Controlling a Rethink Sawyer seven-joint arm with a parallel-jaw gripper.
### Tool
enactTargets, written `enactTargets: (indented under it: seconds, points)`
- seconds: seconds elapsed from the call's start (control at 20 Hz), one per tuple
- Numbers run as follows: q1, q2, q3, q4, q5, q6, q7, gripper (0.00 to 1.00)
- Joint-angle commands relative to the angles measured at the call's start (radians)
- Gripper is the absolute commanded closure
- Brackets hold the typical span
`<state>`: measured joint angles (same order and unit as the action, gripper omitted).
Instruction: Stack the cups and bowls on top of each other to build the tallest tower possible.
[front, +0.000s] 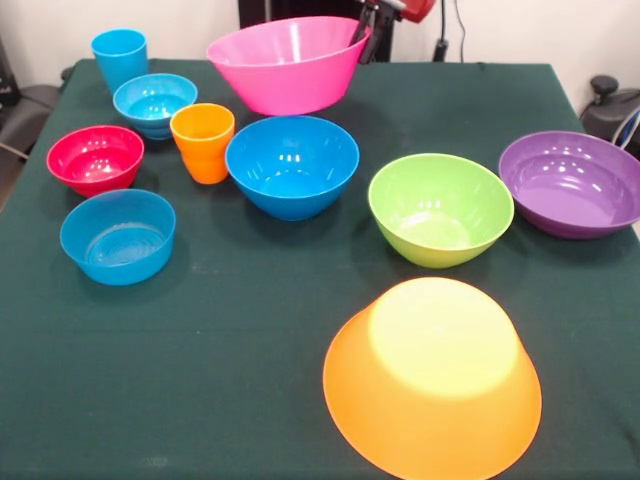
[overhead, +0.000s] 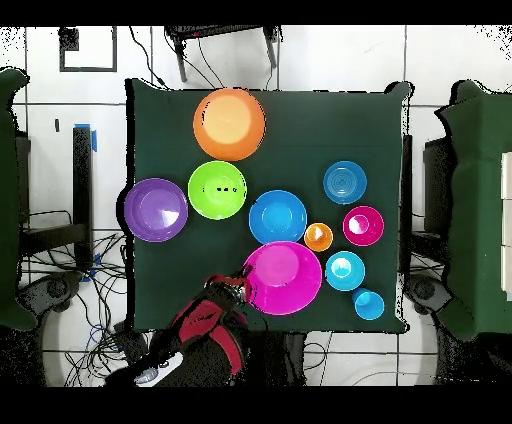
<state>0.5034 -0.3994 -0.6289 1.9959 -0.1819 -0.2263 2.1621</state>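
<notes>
The big pink bowl (front: 288, 65) (overhead: 281, 277) sits tilted at the far side of the table, its right rim raised. My gripper (front: 365, 35) (overhead: 243, 283) is shut on that rim, one finger inside the bowl. The large orange bowl (front: 432, 375) (overhead: 229, 123) lies upside down near the front edge. Standing upright and apart are the green bowl (front: 440, 208), the purple bowl (front: 572, 183) and the large blue bowl (front: 292, 165). The orange cup (front: 203, 142) stands left of the blue bowl. The light blue cup (front: 120, 58) stands at the far left corner.
A red small bowl (front: 95, 158) and two light blue small bowls (front: 154, 103) (front: 118, 235) cluster at the left. The dark green tablecloth (front: 220, 380) covers the table. Chairs stand on both sides of the table in the overhead view.
</notes>
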Motion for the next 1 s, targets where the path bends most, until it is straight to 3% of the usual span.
enactTargets:
  seconds: [0.05, 0.25, 0.65, 1.0]
  points:
    - [0.005, -0.042, 0.033, -0.217, 0.012, 0.294, -0.034, 1.00]
    - [0.001, -0.059, 0.046, -0.261, -0.003, 0.404, -0.036, 1.00]
    - [0.021, -0.045, 0.052, -0.297, -0.017, 0.460, 0.011, 1.00]
    - [0.010, 0.001, 0.061, -0.434, -0.011, 0.619, -0.022, 1.00]
